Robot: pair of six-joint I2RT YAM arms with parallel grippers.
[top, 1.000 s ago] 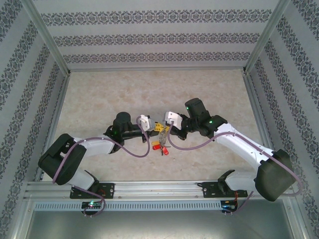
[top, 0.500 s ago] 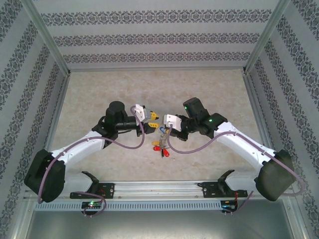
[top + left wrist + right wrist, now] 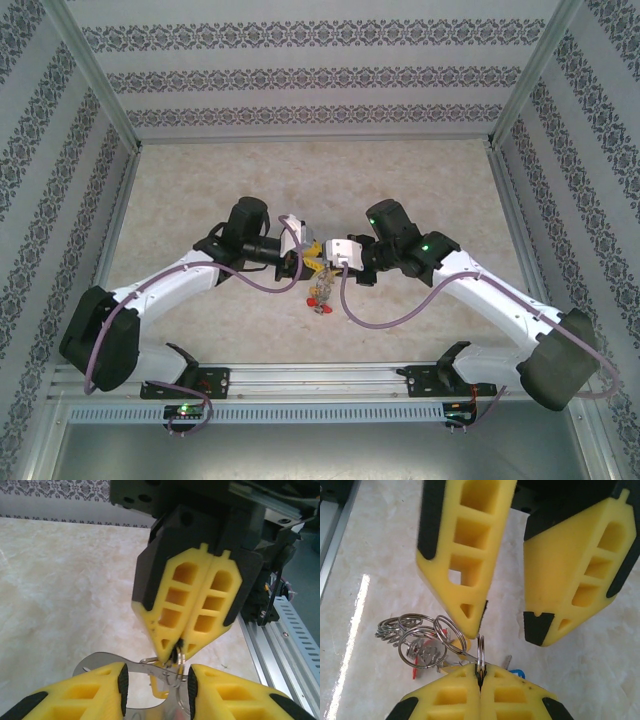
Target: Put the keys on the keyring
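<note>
The pale marbled counter (image 3: 200, 190) carries the whole scene. The left arm (image 3: 170, 285) and right arm (image 3: 490, 290) reach inward from the near rail and meet nose to nose over its middle.

The right pincer (image 3: 480, 674) is clenched. Its two yellow fingers are pressed flat together on a thin metal ring (image 3: 480, 652) that stands edge-on just above their tips. I cannot tell whether this ring is the big loop or a key's own small one.

The left pincer (image 3: 157, 680) is released. Its fingers are spread apart and sit on either side of the right pincer's tip without touching the ring.

The keys (image 3: 420, 645) hang as one bunch from the held ring, just beside the clamped tips and between the two pincers. The bunch is a tangle of small split rings with a flat key blade (image 3: 107, 661) jutting sideways from it.

A yellow tag (image 3: 452, 646) sits within the bunch, and a blue tag (image 3: 517, 673) peeks out beside the right pincer's fingers. From above, red tags (image 3: 320, 296) dangle below the meeting point.
</note>
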